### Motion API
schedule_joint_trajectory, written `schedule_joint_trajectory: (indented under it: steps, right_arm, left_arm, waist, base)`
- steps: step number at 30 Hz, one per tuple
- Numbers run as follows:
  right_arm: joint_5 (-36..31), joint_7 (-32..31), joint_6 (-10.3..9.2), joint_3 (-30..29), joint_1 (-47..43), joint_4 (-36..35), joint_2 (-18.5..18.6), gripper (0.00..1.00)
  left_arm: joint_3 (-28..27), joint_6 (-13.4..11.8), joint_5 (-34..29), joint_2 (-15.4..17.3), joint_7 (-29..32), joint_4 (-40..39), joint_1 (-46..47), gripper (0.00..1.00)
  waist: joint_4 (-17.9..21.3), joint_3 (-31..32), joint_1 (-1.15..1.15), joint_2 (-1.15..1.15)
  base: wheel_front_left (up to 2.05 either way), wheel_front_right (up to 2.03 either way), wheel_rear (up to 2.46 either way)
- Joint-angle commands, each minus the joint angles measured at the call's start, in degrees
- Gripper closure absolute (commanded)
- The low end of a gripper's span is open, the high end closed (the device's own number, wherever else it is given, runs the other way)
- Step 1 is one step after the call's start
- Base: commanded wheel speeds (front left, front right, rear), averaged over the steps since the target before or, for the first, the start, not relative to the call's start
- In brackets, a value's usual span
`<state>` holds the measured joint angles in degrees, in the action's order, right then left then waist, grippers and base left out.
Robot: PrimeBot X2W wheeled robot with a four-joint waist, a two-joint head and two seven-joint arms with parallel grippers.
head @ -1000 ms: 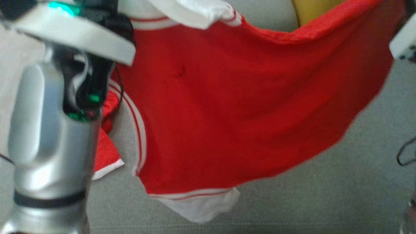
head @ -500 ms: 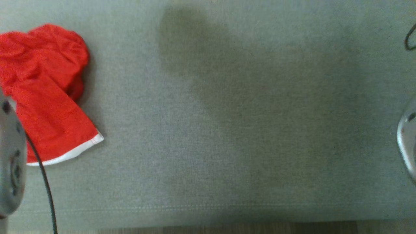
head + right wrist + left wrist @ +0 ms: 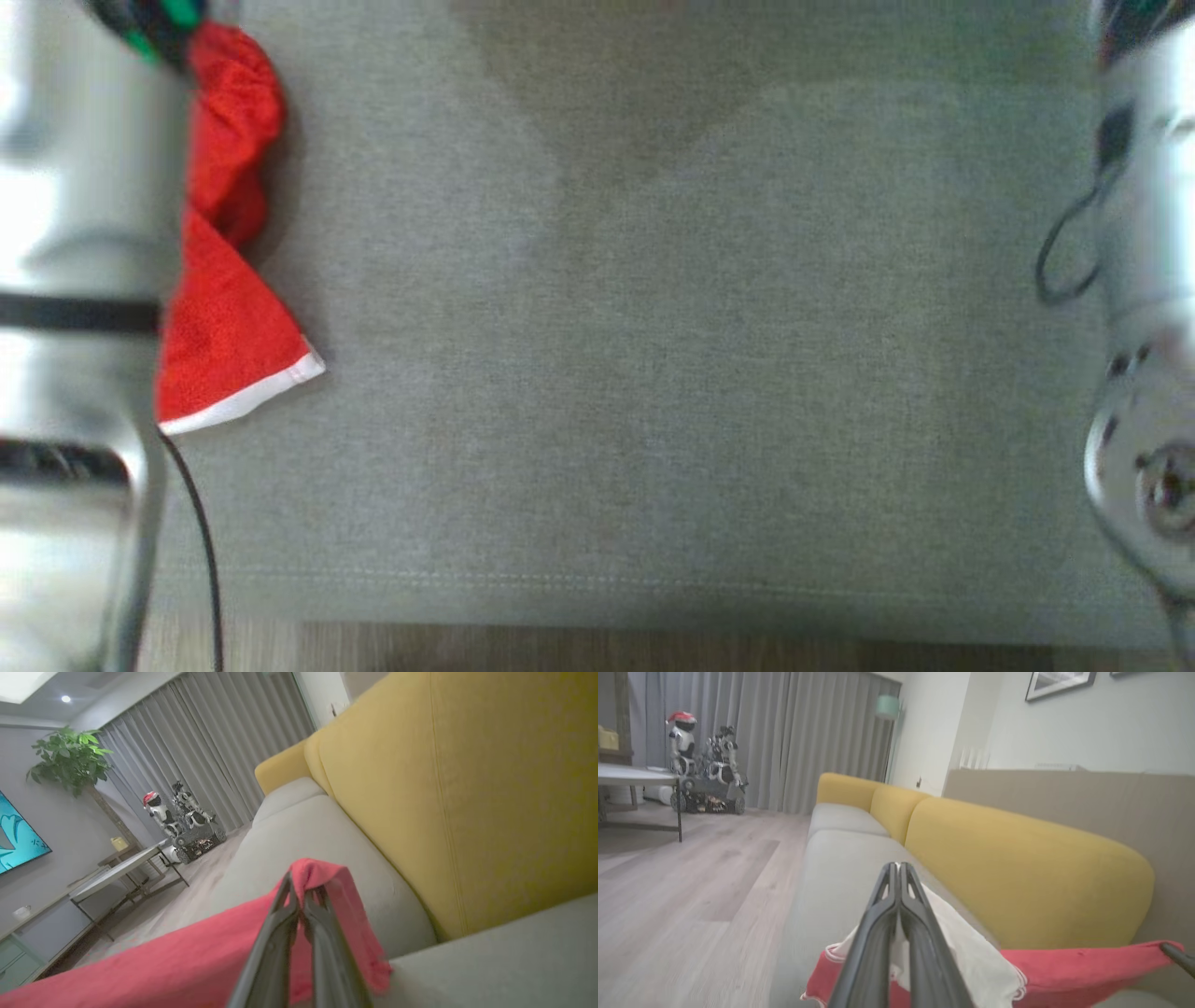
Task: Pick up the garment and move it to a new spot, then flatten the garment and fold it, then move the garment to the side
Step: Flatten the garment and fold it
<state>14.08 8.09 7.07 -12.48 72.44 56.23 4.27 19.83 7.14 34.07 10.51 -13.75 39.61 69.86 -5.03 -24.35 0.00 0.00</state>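
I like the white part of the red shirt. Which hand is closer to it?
Left. The left hand is shut right on the white part; the right hand pinches a red edge, away from it.

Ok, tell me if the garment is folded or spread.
Spread, unfolded: the garment stretches between the left gripper and right gripper, each shut on an edge.

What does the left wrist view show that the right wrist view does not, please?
Left wrist view: the white part of the garment, a framed picture, a teal lamp. Right wrist view: a potted plant, a teal wall picture, a ceiling light. Both: the garment's red cloth, a shut pincer on it (left pincer, right pincer), yellow sofa back, grey seat, curtains, parked robots.
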Motion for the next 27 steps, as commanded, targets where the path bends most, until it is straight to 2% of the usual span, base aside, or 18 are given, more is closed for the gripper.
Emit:
schedule_joint_trajectory:
  steps: [1,8,15,27]
  right_arm:
    - [0.6,0.6,0.42,1.0,0.6,-1.7,-1.3,1.0]
    - [6.2,0.9,0.42,5.2,-12.2,2.8,0.6,1.0]
    - [10.1,-4.2,0.42,8.8,-23.3,6.3,4.4,1.0]
    - [11.8,-11.3,0.42,17.1,-33.8,6.6,10.4,1.0]
  left_arm:
    - [-1.1,0.3,0.3,2.8,-0.5,-1.6,1.0,1.0]
    - [4.2,0.3,2.4,3.6,-1.1,-0.2,-13.1,1.0]
    - [11.3,0.3,3.2,5.8,-1.2,0.1,-24.9,1.0]
    - [21.1,0.3,6.8,11.3,2.0,-4.7,-37.1,1.0]
  waist:
    - [-0.6,1.1,0.0,0.0]
    - [-1.9,7.5,0.0,0.0]
    - [-1.9,13.8,0.0,0.0]
    - [-1.2,20.5,0.0,0.0]
  base:
    - [0.0,0.0,0.0]
    - [0.0,0.0,0.0]
    - [0.0,0.0,0.0]
    - [0.0,0.0,0.0]
